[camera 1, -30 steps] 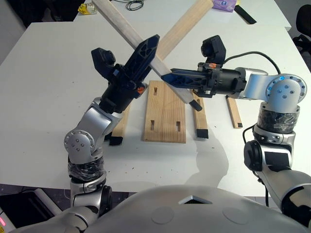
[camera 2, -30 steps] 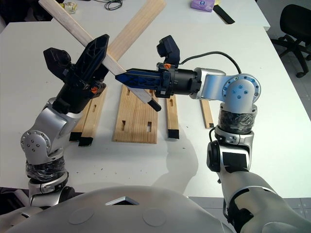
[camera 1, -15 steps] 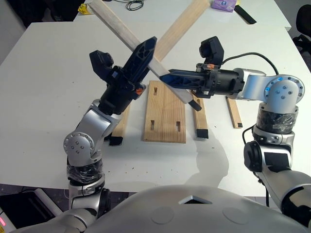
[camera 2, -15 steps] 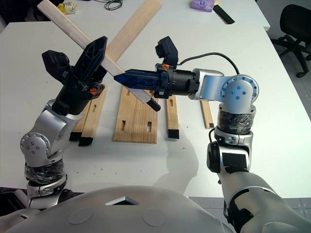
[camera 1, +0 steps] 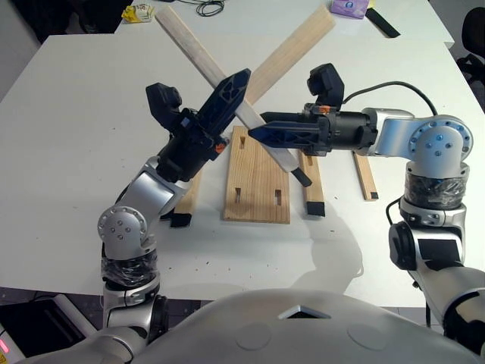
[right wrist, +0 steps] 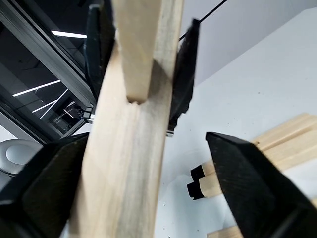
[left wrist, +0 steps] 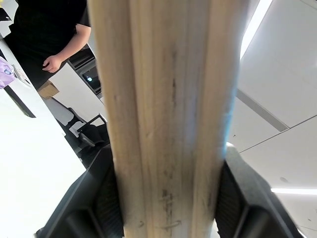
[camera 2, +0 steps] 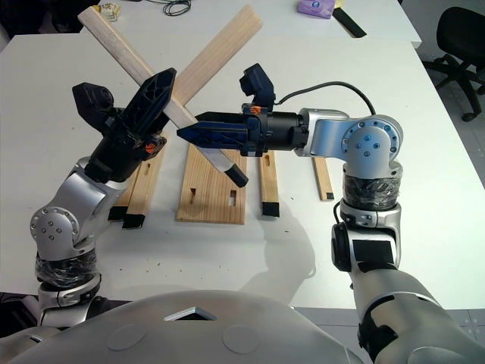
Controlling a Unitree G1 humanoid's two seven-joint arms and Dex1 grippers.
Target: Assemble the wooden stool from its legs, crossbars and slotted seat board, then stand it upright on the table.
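Where my two legs cross: in the air above the seat board, between my hands. The pieces touch there, and the right wrist view shows a small dark notch at the meeting point.
Black-capped leg: pale, square-edged timber with a dark cap on its low end. It slants from the far left down over the board's right edge.
Plain leg: the same pale wood, with lengthwise grain and faint scuffs. It slants up toward the far right.
Seat board: a flat rectangle with streaked grain and two small rectangular slots near my end. It lies on the white table.
Spare legs: capped, lying flat on either side of the board.
Crossbar: a thin strip, farther right.
Left hand: clamped on the plain leg, fingers running along it.
Right hand: opening around the black-capped leg just below the crossing, fingers pointing left.
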